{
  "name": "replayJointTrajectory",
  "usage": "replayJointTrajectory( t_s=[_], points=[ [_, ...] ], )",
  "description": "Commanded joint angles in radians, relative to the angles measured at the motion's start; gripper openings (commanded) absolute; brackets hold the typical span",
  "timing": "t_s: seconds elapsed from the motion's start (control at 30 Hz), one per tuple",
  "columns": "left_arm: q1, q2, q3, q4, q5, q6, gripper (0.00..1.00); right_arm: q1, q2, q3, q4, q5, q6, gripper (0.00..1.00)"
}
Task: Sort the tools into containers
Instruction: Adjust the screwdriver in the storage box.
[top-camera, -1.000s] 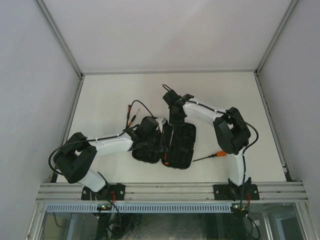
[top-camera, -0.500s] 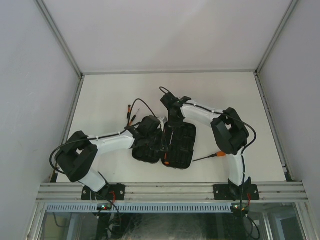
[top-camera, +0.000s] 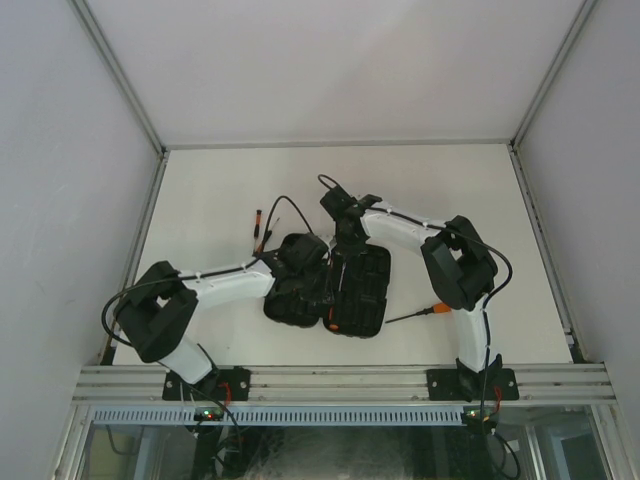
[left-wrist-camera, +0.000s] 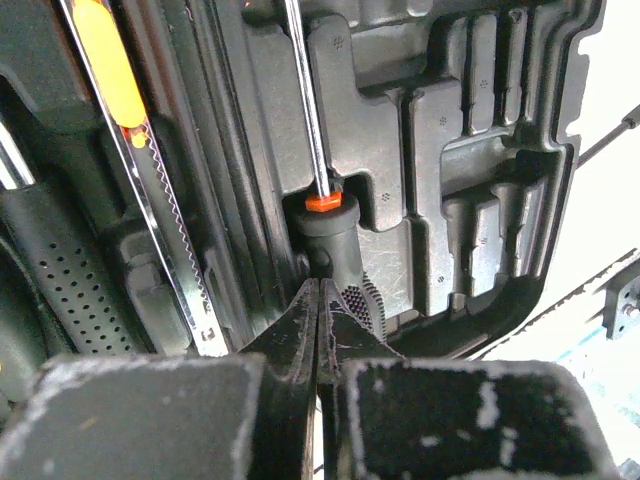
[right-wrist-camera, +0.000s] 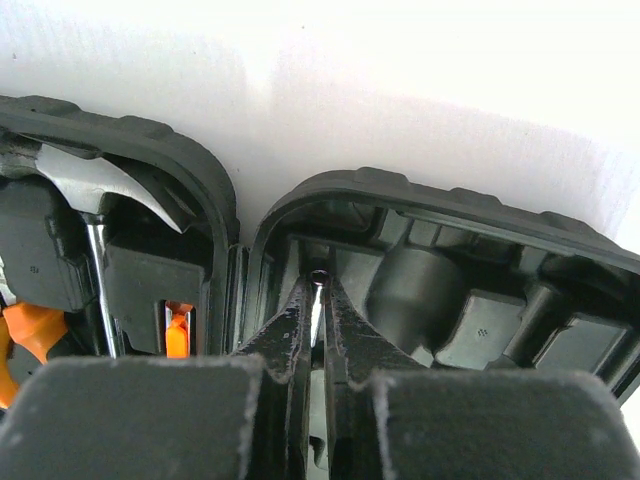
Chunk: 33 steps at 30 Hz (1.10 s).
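The open case (top-camera: 365, 290) is already holding a hammer (right-wrist-camera: 110, 185) and a saw blade (left-wrist-camera: 170, 220) in its left half. A black-handled screwdriver (left-wrist-camera: 312, 130) is lying along a slot in the right half, beside the hinge. The left gripper (left-wrist-camera: 318, 300), jaws together, is pressing on its handle, while the right gripper (right-wrist-camera: 318, 290) is pinching its steel tip at the case's far end. Three screwdrivers are waiting outside the case, one to its right (top-camera: 425, 312) and two beyond its left half (top-camera: 258, 225)
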Motion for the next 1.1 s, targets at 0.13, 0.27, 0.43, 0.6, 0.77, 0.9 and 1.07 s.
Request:
replayJointTrajectory(
  t_s=[0.13, 0.27, 0.43, 0.6, 0.77, 0.9, 1.07],
  points=[
    [0.014, -0.029, -0.032, -0.216, -0.183, 0.097, 0.00, 0.012, 0.054, -0.142, 0.039, -0.125, -0.007, 0.00],
    [0.054, -0.098, 0.044, -0.201, -0.148, 0.129, 0.02, -0.041, -0.035, -0.079, 0.106, -0.181, -0.072, 0.00],
    [0.117, -0.170, 0.122, -0.189, -0.102, 0.145, 0.19, -0.081, -0.129, -0.034, 0.165, -0.187, -0.113, 0.11],
    [0.146, -0.243, 0.143, -0.166, -0.055, 0.149, 0.33, -0.102, -0.255, -0.092, 0.172, -0.123, -0.119, 0.26],
    [0.207, -0.300, 0.096, -0.144, -0.038, 0.126, 0.34, -0.078, -0.372, -0.203, 0.083, 0.071, -0.076, 0.37],
    [0.284, -0.317, 0.066, -0.137, -0.017, 0.123, 0.35, -0.041, -0.463, -0.344, 0.086, 0.131, 0.012, 0.52],
    [0.334, -0.325, 0.090, -0.177, -0.037, 0.137, 0.38, 0.019, -0.536, -0.454, 0.098, 0.145, 0.107, 0.58]
  ],
)
